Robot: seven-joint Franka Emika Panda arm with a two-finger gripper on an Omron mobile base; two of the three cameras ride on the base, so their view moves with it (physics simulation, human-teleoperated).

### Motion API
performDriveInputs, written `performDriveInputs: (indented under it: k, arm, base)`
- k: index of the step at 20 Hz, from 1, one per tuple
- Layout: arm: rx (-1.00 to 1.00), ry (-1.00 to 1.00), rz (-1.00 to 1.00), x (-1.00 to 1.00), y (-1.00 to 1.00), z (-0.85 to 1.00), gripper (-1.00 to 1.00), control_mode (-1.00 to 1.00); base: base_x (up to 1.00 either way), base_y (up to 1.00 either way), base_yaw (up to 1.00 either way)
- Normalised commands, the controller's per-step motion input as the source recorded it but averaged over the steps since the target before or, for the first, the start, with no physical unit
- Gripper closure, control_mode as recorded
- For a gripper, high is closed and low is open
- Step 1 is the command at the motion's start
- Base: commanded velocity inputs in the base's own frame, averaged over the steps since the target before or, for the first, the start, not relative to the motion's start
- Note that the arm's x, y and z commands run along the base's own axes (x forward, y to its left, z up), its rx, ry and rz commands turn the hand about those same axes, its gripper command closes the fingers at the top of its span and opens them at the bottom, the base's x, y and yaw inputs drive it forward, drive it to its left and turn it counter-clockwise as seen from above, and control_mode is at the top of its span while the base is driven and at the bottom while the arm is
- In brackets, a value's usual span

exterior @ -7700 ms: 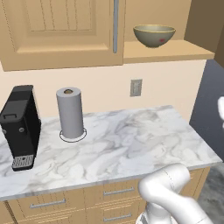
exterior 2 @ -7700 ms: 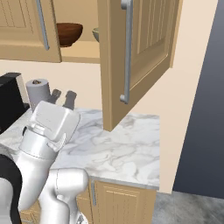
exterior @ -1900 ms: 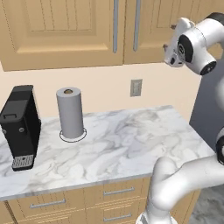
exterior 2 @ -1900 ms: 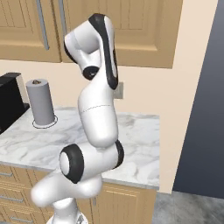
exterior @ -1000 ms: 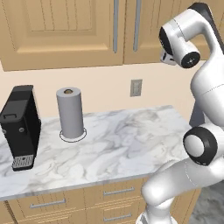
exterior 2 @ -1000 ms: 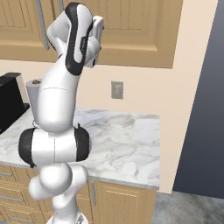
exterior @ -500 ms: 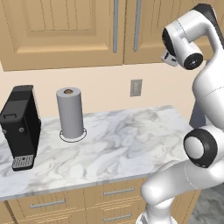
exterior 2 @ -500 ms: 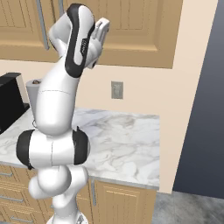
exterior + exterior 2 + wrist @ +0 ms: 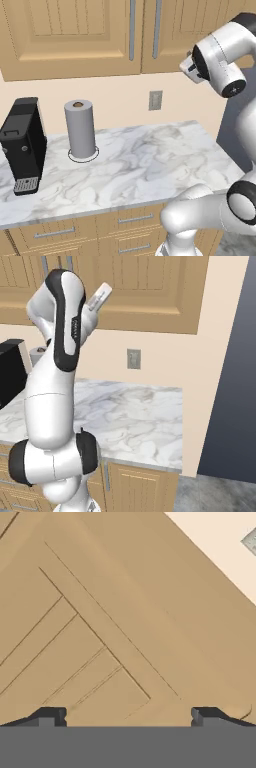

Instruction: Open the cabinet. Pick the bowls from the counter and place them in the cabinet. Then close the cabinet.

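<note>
Both doors of the light-wood cabinet stand shut, its grey bar handles side by side at the middle. The bowls are hidden. My gripper is open, nothing between its fingertips, and faces the raised panel of the cabinet door from very close. The hand is raised in front of the right door, to the right of the handles; it also shows as a white hand against the cabinet. The white marble counter lies below.
A black coffee machine and a grey paper towel roll stand on the counter's left part. A wall outlet sits under the cabinet. Drawers run beneath. The counter ends at a beige wall on the right.
Several seconds ago the right door hung open with both bowls on the shelf; now both doors are shut. Since then the arm has swung up to the door; over the last second it clearly moved.
</note>
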Motion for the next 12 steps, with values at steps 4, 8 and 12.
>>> performDriveInputs:
  k: [4, 8, 12]
  arm:
    - [0.27, -0.13, 0.07, 0.18, 0.93, 0.04, -1.0, -1.0]
    - [0.32, -0.15, 0.07, 1.0, 0.59, 0.01, -1.0, -1.0]
    - [0.36, -0.16, 0.13, 1.0, 0.66, 0.0, -1.0, -1.0]
  base:
    - [0.0, 0.0, 0.0]
    - [0.0, 0.0, 0.0]
    - [0.0, 0.0, 0.0]
